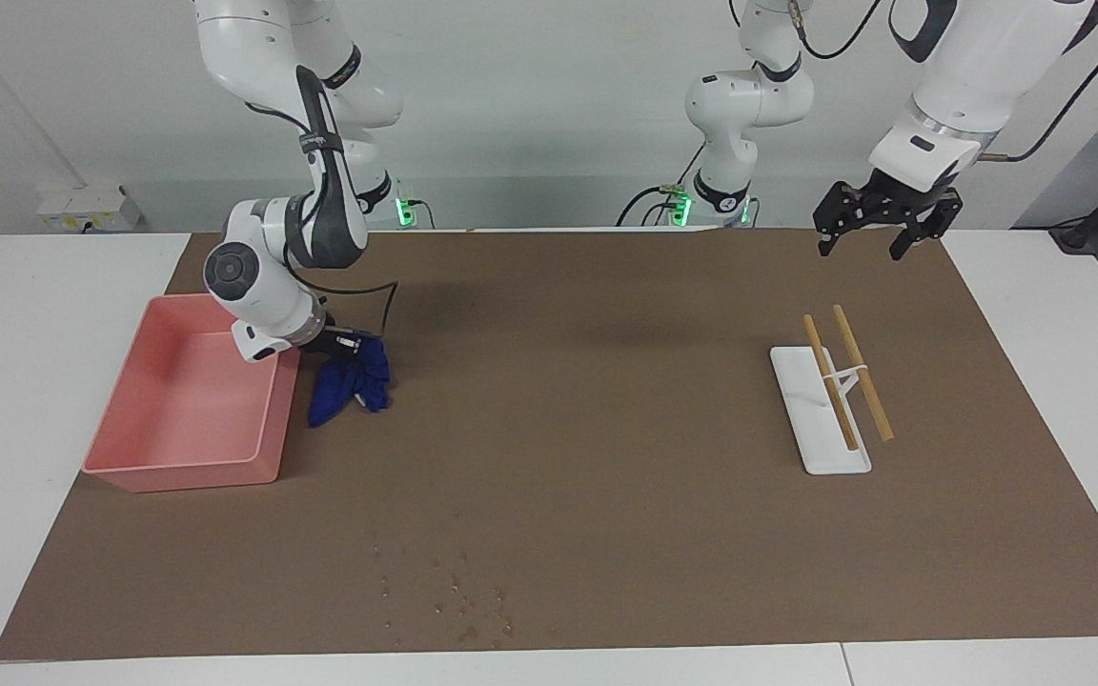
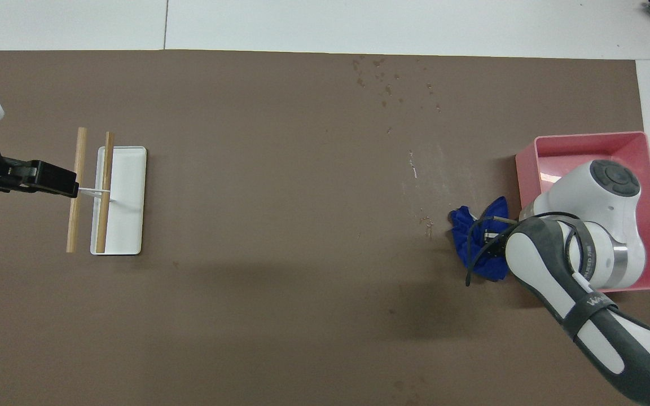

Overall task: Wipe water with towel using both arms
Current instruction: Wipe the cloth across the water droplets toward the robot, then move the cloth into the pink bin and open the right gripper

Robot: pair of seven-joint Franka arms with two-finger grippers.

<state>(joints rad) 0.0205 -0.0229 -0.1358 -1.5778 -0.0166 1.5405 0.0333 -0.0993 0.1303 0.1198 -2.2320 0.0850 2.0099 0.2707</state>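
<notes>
White wall point(image 1: 549, 114); white table point(image 1: 34, 314); brown mat point(image 1: 587, 429).

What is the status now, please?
Right gripper shut on towel, beside bin. Left gripper open, waiting above mat. Water unwiped. Path clear.

The blue towel point(image 1: 350, 384) sits bunched on the brown mat point(image 1: 587, 400), toward the right arm's end. Water droplets point(image 1: 458, 595) (tiny, dark) dot the mat's edge farthest from the robots.
</notes>
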